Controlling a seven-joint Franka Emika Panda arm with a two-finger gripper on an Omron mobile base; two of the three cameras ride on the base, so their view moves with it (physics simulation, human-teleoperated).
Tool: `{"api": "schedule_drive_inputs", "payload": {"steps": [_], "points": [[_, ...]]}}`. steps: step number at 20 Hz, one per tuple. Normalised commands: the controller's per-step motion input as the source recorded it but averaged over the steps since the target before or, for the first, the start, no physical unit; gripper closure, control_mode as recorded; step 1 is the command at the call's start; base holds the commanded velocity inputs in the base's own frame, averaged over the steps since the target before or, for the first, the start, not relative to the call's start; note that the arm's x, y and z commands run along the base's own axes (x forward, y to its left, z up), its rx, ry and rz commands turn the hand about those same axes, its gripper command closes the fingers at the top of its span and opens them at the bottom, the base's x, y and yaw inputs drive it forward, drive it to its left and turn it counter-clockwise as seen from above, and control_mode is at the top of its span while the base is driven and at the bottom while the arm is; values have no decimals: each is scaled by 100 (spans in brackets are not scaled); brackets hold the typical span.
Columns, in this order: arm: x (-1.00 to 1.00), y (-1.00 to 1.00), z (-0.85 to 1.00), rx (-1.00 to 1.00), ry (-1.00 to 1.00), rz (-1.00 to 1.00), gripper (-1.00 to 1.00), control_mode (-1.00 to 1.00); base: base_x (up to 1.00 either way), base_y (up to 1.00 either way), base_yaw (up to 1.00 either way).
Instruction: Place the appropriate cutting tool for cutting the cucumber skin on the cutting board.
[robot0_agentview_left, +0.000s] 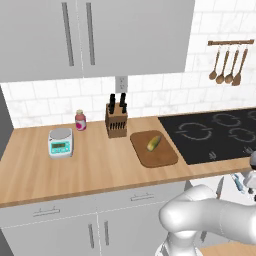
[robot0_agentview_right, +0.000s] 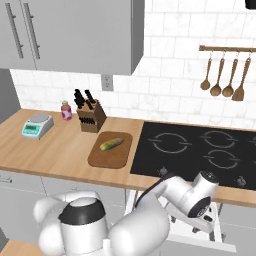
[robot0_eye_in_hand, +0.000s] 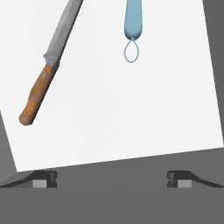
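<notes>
The peeler (robot0_eye_in_hand: 133, 17) lies in an open white drawer (robot0_eye_in_hand: 131, 113); its light-blue handle and wire loop show at the top of the hand view, its head cut off by the frame. My gripper (robot0_eye_in_hand: 112, 177) hangs open above the drawer's near edge, short of the peeler, with nothing between its fingers. From the left base view the peeler (robot0_agentview_left: 238, 183) is seen in the drawer under the counter's right end. The yellow-green cucumber (robot0_agentview_left: 153, 143) (robot0_agentview_right: 111, 144) rests on the brown cutting board (robot0_agentview_left: 159, 159) (robot0_agentview_right: 106, 160) on the counter.
A brown-handled knife (robot0_eye_in_hand: 43, 74) (robot0_agentview_left: 219, 187) lies in the drawer to the left of the peeler. On the counter stand a knife block (robot0_agentview_left: 116, 121), a scale (robot0_agentview_left: 60, 142) and a pink jar (robot0_agentview_left: 80, 120). A black cooktop (robot0_agentview_left: 215, 132) lies right of the board.
</notes>
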Motion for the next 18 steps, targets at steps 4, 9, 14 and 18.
{"api": "schedule_drive_inputs", "payload": {"steps": [4,9,14,18], "points": [[0,11,-29,0,0,0,-100,-100,0,0,0],[-1,2,-15,0,0,0,-100,-100,0,0,0],[-1,3,-13,0,0,0,-100,-100,0,0,0],[0,2,0,0,0,0,-100,-100,0,0,0]]}}
